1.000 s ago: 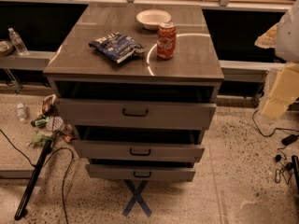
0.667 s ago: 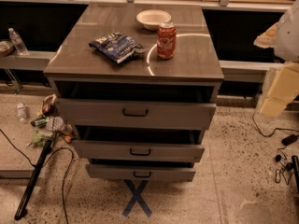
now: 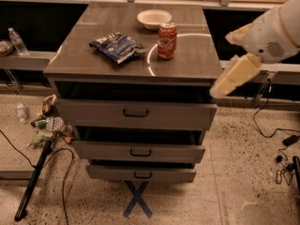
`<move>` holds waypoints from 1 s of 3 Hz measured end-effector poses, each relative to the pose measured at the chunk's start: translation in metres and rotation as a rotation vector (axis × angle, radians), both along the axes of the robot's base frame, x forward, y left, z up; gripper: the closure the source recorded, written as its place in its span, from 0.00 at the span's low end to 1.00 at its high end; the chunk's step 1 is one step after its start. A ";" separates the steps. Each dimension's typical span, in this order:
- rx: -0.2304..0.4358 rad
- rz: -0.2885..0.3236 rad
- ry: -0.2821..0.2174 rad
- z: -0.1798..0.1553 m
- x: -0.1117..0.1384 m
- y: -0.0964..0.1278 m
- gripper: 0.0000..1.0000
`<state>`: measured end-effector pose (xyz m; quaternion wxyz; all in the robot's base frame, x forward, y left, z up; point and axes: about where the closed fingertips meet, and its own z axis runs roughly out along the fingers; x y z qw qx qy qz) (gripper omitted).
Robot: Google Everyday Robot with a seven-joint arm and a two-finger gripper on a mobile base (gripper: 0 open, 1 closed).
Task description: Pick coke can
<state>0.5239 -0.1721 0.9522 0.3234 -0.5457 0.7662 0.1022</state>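
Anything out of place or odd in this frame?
All three drawers stand slightly open, and litter lies on the floor left of the cabinet. On top, the coke can stands upright beside the chip bag and bowl, nothing spilled. The gripper hangs off the cabinet's right edge.

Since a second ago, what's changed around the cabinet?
The hand has swung in from the right edge and now hangs beside the cabinet's front right corner, apart from the coke can. Nothing was taken hold of. The coke can, chip bag, bowl and drawers stayed as they were.
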 end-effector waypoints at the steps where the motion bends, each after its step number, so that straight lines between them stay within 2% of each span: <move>1: 0.248 -0.036 -0.048 -0.015 0.057 0.027 0.00; 2: 0.446 -0.108 -0.135 -0.003 0.121 0.039 0.00; 3: 0.480 -0.140 -0.165 0.000 0.137 0.037 0.00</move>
